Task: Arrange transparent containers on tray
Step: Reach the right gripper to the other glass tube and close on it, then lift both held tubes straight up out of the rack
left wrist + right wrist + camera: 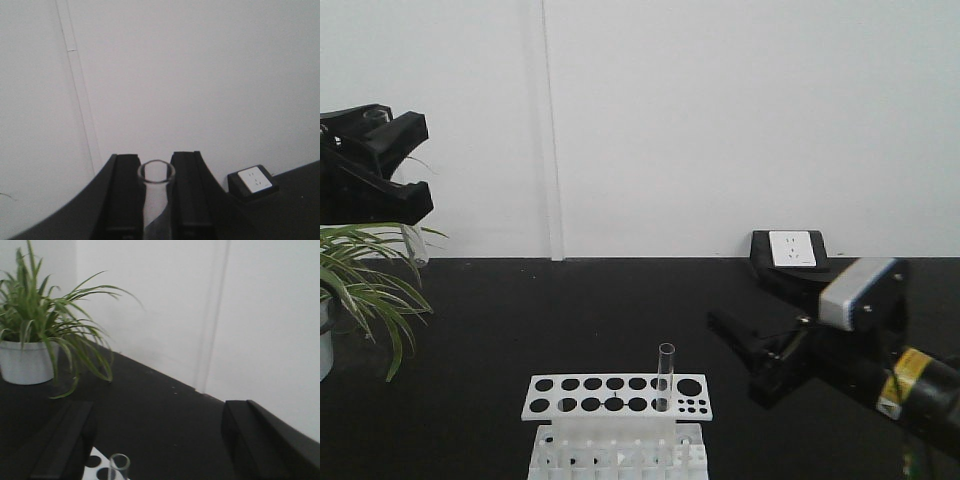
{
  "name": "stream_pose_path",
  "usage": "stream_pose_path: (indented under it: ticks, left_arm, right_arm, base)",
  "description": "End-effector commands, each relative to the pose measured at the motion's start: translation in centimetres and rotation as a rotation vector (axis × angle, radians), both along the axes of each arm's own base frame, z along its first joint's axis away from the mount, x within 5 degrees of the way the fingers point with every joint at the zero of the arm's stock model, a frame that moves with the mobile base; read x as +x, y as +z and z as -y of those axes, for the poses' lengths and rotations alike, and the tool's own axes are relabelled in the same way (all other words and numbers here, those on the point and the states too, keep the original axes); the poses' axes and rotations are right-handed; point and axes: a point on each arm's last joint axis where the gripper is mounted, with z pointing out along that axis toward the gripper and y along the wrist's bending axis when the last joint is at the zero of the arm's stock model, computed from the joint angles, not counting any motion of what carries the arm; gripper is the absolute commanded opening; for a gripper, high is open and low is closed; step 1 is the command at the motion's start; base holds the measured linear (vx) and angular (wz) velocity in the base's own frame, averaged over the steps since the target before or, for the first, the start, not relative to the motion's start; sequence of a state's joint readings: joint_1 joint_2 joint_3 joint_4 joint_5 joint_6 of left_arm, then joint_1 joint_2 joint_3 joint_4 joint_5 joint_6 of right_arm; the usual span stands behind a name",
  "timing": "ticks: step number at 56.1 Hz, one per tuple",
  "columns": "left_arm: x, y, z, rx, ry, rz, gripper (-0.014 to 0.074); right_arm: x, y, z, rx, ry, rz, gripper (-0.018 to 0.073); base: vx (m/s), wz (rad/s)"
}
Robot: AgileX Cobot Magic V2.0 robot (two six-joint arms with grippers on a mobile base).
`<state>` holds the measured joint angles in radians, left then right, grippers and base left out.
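The left gripper [156,160] is hanging high at the upper left of the front view, its jaws pressing in on a tube [156,200]. In its wrist view the tube's open rim is showing between the two black fingers [125,195], facing the white wall [200,75]. In the front view the glass end of this tube is poking out below the gripper, just above the plant [365,275] at the left edge.

The second tube [666,375] is standing upright in a hole of the white rack [580,395] at the bottom centre, near the rack's right end.

The right gripper [159,410] is hovering low at the lower right of the front view, jaws spread wide and pointing toward the rack, apart from it. In its wrist view the standing tube's rim is showing at the bottom edge, nearer the finger on the left of the frame.

A socket box [790,250] is sitting at the back edge of the black table [570,310], against the wall.
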<state>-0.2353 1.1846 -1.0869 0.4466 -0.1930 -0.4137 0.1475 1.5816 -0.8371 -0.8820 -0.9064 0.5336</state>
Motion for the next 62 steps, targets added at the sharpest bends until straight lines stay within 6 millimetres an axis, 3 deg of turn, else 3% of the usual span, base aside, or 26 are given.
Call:
stream_pose_path:
  ticks: [1,15,35,62]
  left_arm:
    - [-1.0,2.0,0.0,-0.038,-0.018,0.070,-0.0001]
    - [-0.9,1.8,-0.1,-0.030,-0.008,0.053,-0.0001]
    - [-0.9,1.7,-0.1,-0.028,-0.003,0.042,-0.0001]
    - [-0.8,1.4,-0.2,-0.019,0.014,0.006,-0.0001]
  right_arm:
    - [1.1,2.0,-1.9,0.067,0.071,0.073,0.0564]
    - [4.1,-0.4,-3.7,0.119,0.119,-0.002,0.0564]
    - [5.5,-5.2,-4.2,0.140,0.144,-0.089,0.0564]
    - [7.5,-7.4,-4.9,0.143,0.177,-0.075,0.0564]
  base:
    - [0.00,0.00]
    - [0.00,0.00]
    - [0.00,0.00]
    - [0.00,0.00]
